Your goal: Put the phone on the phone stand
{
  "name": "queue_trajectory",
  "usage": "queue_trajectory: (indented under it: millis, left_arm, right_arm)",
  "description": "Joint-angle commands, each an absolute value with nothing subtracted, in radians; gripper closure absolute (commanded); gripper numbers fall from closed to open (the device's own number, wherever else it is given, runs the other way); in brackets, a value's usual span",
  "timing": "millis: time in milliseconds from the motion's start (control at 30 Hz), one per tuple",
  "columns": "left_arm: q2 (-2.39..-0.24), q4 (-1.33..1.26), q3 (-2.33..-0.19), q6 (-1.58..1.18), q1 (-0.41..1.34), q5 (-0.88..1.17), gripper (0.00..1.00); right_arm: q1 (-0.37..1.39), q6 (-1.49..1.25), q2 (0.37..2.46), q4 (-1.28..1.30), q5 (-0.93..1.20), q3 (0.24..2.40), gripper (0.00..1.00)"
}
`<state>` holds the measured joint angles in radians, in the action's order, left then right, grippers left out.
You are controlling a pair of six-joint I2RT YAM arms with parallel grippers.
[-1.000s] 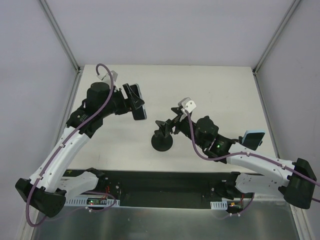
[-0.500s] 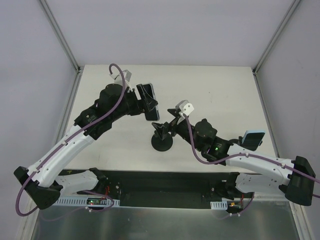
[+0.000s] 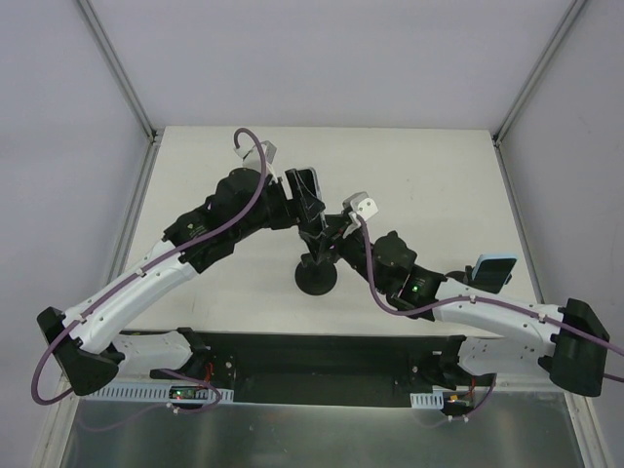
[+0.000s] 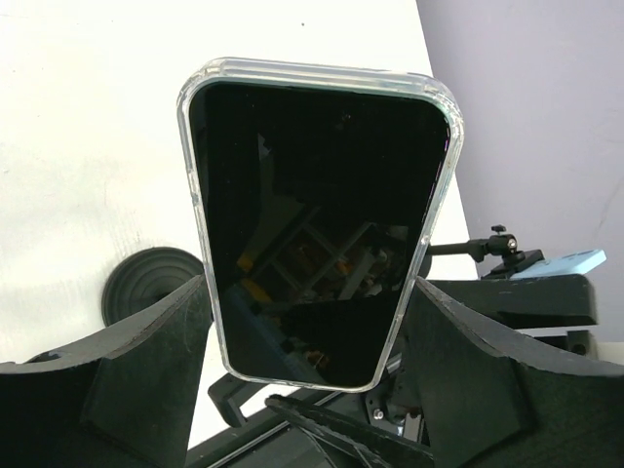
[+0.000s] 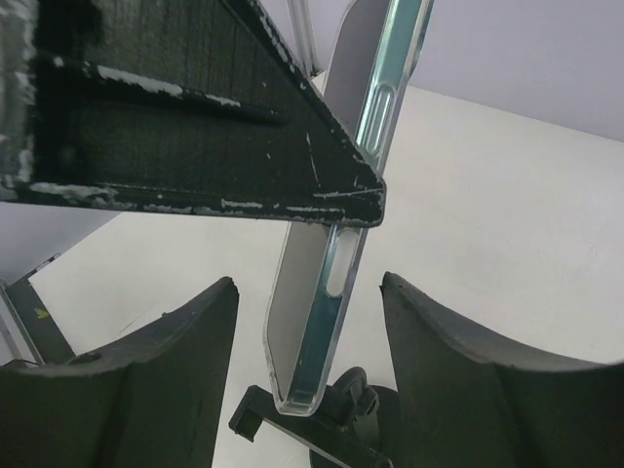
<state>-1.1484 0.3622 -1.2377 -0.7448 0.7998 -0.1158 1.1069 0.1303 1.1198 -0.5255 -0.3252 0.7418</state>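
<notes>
Left gripper [image 4: 307, 283] is clamping the phone [image 4: 317, 224] by its long edges, holding it near upright above the table [image 3: 439, 175] — its lower end is hanging just over the phone stand [image 3: 317, 278] cradle. Right gripper [image 5: 307, 285] is straddling that lower end; grip or no grip — cannot tell.

The phone [image 4: 317, 234] clamped in my left gripper [image 4: 310, 291], screen toward the camera.
I see its long edges pinched between the two black fingers [image 4: 146, 361], the dark glass mirroring machinery. Behind it, on the white desk [image 4: 88, 127], the phone stand [image 4: 146, 285] shows only its round base at lower left; a light-blue phone [image 4: 573, 261] shows at far right.
</notes>
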Motion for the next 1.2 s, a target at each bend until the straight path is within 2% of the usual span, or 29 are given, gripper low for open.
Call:
queue_trajectory:
  millis: [0,133,300,333,367,400,433,500,533,633,900,1167]
  left_arm:
    - [-1.126,0.229,-1.276,-0.772,0.819,-0.147,1.00]
    - [-1.115,0.195,-1.253,-0.782,0.827,-0.140,1.00]
    - [-1.097,0.183,-1.227,-0.784,0.828,-0.120,1.00]
    - [-1.092,0.180,-1.223,-0.779,0.828,-0.112,1.00]
    - [-1.086,0.169,-1.213,-0.763,0.828,-0.089,1.00]
    - [-1.075,0.164,-1.209,-0.750,0.828,-0.078,0.97]
    - [-1.069,0.161,-1.204,-0.736,0.828,-0.069,0.89]
    - [-1.043,0.150,-1.187,-0.701,0.828,-0.051,0.64]
    - [-1.031,0.150,-1.181,-0.687,0.828,-0.049,0.39]
    - [-0.967,0.150,-1.152,-0.646,0.828,-0.063,0.08]
    - [-0.853,0.279,-1.163,-0.637,0.810,-0.086,0.02]
    - [-0.905,0.287,-1.224,-0.649,0.657,0.306,0.01]
  right_arm:
    - [1.112,0.083,1.135,-0.617,-0.344,0.756,0.39]
    - [1.112,0.074,1.149,-0.630,-0.330,0.758,0.51]
    - [1.112,0.084,1.137,-0.649,-0.342,0.744,0.76]
    - [1.111,0.100,1.131,-0.652,-0.344,0.732,0.84]
    - [1.111,0.107,1.115,-0.658,-0.344,0.724,0.99]
    - [1.112,0.118,1.108,-0.660,-0.347,0.718,0.99]
    - [1.112,0.133,1.097,-0.663,-0.345,0.704,0.99]
    - [1.109,0.158,1.071,-0.696,-0.312,0.683,0.99]
    - [1.109,0.172,1.062,-0.712,-0.302,0.674,0.99]
    - [1.104,0.173,1.019,-0.773,-0.281,0.624,0.99]
    - [1.092,0.181,0.950,-0.868,-0.262,0.551,0.99]
    - [1.066,0.167,0.865,-0.870,-0.229,0.514,0.99]
